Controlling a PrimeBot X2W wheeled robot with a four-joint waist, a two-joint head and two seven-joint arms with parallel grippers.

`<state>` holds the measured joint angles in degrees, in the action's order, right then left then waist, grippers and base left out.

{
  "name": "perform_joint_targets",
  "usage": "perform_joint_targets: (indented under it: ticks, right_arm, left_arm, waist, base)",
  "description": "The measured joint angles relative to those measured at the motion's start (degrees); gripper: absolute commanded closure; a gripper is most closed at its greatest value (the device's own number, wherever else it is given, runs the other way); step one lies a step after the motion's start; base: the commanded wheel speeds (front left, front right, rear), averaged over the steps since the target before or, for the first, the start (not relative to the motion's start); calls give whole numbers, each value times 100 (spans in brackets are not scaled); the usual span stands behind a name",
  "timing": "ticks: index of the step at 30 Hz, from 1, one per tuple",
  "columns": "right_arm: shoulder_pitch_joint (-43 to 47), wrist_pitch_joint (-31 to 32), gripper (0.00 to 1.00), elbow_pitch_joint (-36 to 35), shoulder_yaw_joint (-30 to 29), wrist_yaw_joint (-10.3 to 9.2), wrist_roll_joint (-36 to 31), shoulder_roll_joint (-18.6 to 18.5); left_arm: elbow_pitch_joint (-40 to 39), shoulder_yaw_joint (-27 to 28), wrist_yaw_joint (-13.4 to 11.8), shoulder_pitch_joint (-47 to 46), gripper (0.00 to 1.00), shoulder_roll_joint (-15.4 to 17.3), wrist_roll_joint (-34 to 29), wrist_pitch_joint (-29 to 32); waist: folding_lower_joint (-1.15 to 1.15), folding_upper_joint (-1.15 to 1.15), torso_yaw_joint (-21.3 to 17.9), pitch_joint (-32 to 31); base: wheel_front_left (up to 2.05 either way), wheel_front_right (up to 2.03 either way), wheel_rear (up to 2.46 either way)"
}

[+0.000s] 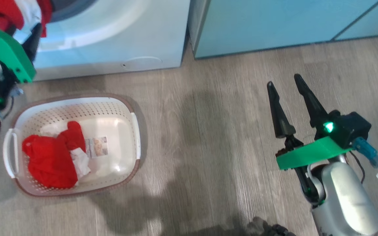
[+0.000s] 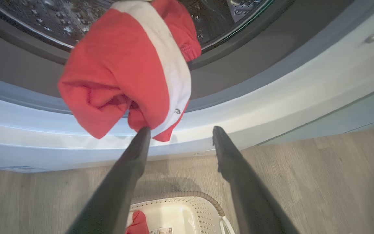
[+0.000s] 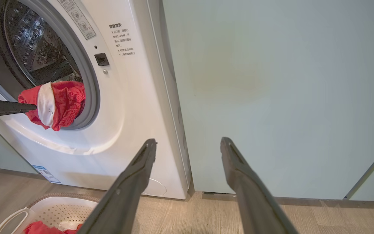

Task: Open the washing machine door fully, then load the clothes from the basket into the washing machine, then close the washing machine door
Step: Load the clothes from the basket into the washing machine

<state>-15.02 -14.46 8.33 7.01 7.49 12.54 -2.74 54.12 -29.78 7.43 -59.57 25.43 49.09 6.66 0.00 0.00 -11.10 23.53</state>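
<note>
Left wrist view: left gripper jaws spread wide, gripping nothing. Red-and-white garment drapes over the lower lip of the washing machine mouth, hem at one fingertip. Right wrist view adds the side-on look: garment partly inside the drum, partly hanging out. Head view: more clothes at the basket's left end; right gripper wide open, empty, over the floor, well apart.
</note>
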Motion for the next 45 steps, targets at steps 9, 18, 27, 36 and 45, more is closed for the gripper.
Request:
perform_joint_targets:
  ticks: [9, 18, 27, 36, 45]
  right_arm:
    - [412, 0, 0, 62, -250, 0, -133, -1]
    - [811, 0, 0, 60, -463, 1, -354, -1]
    - [853, 0, 0, -9, -471, 1, -445, 0]
    - [853, 0, 0, -15, -450, 1, -446, 0]
    - [849, 0, 0, -40, -436, 1, -445, 0]
  left_arm:
    - [-573, -566, 1, 1143, 0, -153, 41, -1150]
    - [-1262, -723, -210, 2397, 0, -335, -307, -2080]
    - [-3761, 890, -1066, 3935, 0, -735, -1772, -2094]
    - [-4897, 2086, -790, 4885, 0, -1661, -3032, -2095]
    - [-4845, 2691, -335, 4912, 0, -2070, -3575, -2111]
  waist:
    - [0, 0, 261, -644]
    - [0, 0, 618, -1103]
    - [0, 0, 769, -1021]
    - [0, 0, 784, -915]
    - [0, 0, 765, -798]
  base:
    - [0, 0, 0]
    - [0, 0, 0]
    - [0, 0, 0]
    - [0, 0, 0]
    - [0, 0, 0]
